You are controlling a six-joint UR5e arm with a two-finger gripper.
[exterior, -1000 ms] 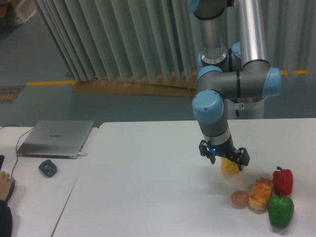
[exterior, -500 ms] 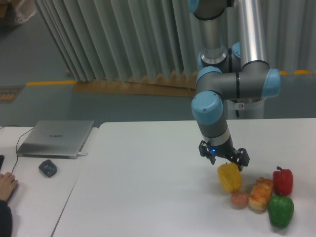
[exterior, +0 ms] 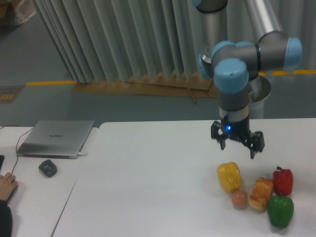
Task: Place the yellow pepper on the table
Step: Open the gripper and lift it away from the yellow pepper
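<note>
**Yellow pepper sitting on the table, gripper empty above it**

Yellow pepper (exterior: 229,177) is resting on the white table (exterior: 148,187), right-hand part of the top, tilted a bit. Nothing is holding it. Gripper (exterior: 238,146) is hanging above it and slightly toward the back, well apart from the pepper, fingers (exterior: 221,142) spread wide with nothing between them. Blue light is glowing on the gripper body.

A small round pinkish item (exterior: 239,198) is touching or nearly touching the pepper's lower right; can't tell what it is. Next to that a piece of bread (exterior: 260,194) is lying, then the red pepper (exterior: 282,181) standing upright, with the green pepper (exterior: 280,211) just in front of it.

On the smaller desk (exterior: 29,192) to the left: closed laptop (exterior: 55,138), dark mouse (exterior: 48,168) near it. A person's hand (exterior: 6,186) is showing at the left edge of the frame.
</note>
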